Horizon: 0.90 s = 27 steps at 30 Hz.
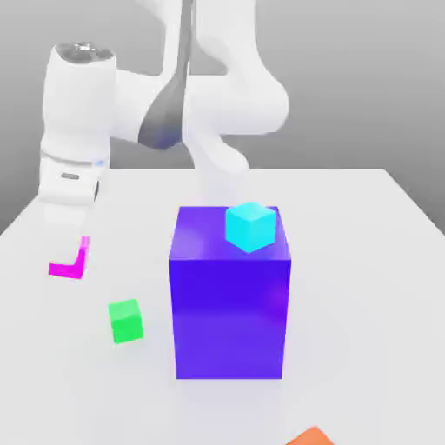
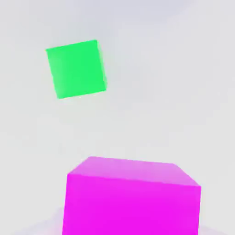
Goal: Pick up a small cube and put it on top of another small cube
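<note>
The small cube (image 1: 65, 269) is glossy magenta and sits at the exterior view's left, partly covered by my pale gripper (image 1: 69, 252), which comes down onto it from above and is shut on it. In the hand view the same magenta cube (image 2: 133, 197) looms close beneath the camera. The other small cube (image 1: 126, 321), bright green, rests on the white table a short way toward the front and to the exterior view's right of the magenta one. The green cube (image 2: 75, 69) lies apart from the magenta one in the hand view, nothing on top of it.
A big purple block (image 1: 230, 304) stands mid-table with a cyan cube (image 1: 250, 226) on its top. An orange cube (image 1: 310, 437) peeks in at the front edge. The arm's white links rise behind the block.
</note>
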Available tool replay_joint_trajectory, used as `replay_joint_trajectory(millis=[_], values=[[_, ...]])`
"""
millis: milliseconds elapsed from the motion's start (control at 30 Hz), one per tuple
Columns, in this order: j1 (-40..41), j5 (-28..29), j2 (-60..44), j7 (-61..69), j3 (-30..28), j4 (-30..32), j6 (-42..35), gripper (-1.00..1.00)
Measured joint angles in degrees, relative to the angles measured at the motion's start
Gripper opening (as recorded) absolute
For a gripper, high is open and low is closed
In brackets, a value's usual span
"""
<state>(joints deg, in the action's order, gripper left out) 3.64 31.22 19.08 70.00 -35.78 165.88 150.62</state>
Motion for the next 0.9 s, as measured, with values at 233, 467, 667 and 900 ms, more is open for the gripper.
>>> replay_joint_trajectory(millis=[233,467,667,900], values=[[-9.15,-11.72,-0.11,10.74,-6.43,3.25,-0.34,-1.0],[-16.51,-20.37,-4.04,16.54,-11.01,2.76,2.58,-1.0],[-22.01,-27.28,-9.2,21.14,-14.83,2.76,7.91,-1.0],[-26.42,-36.59,-17.16,27.47,-17.16,3.39,16.18,-1.0]])
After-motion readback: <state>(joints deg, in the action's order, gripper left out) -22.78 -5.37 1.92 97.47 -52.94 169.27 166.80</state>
